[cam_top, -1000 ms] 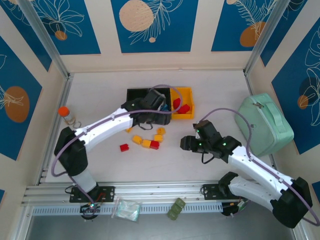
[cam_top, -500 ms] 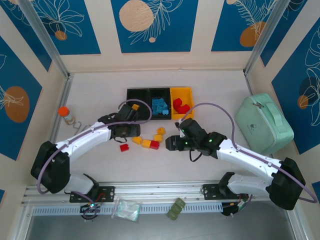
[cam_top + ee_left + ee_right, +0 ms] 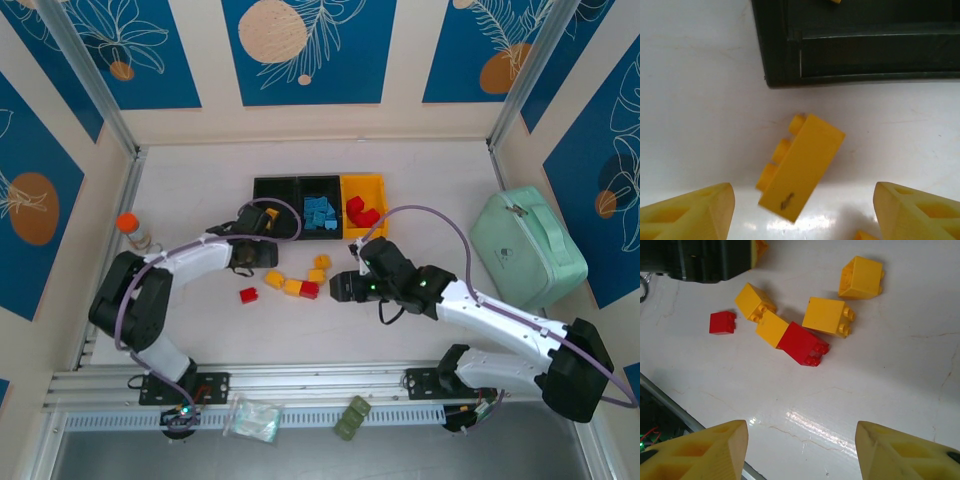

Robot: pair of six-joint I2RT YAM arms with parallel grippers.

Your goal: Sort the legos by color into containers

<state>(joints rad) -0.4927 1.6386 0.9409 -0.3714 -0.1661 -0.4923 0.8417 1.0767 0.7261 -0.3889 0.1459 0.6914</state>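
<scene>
Three joined containers sit mid-table: a black bin (image 3: 275, 192) holding a yellow lego, a black bin (image 3: 320, 212) holding blue legos, and a yellow bin (image 3: 363, 212) holding red ones. Loose legos lie in front: several yellow (image 3: 317, 275), one red (image 3: 309, 290), one small red (image 3: 248, 295). My left gripper (image 3: 802, 212) is open just before the black bin (image 3: 865, 45), and a yellow brick (image 3: 802, 167) lies on the table between and ahead of its fingers. My right gripper (image 3: 802, 450) is open and empty, short of a red brick (image 3: 804, 344) and yellow bricks (image 3: 827, 316).
A mint-green case (image 3: 530, 250) stands at the right wall. An orange-capped bottle (image 3: 130, 228) stands at the left. An olive toy (image 3: 352, 417) and a clear bag (image 3: 252, 417) lie on the near rail. Walls close three sides.
My left arm drew back from over the bins to the table in front of them, and its jaws widened. My right arm swung left toward the loose bricks, then held still.
</scene>
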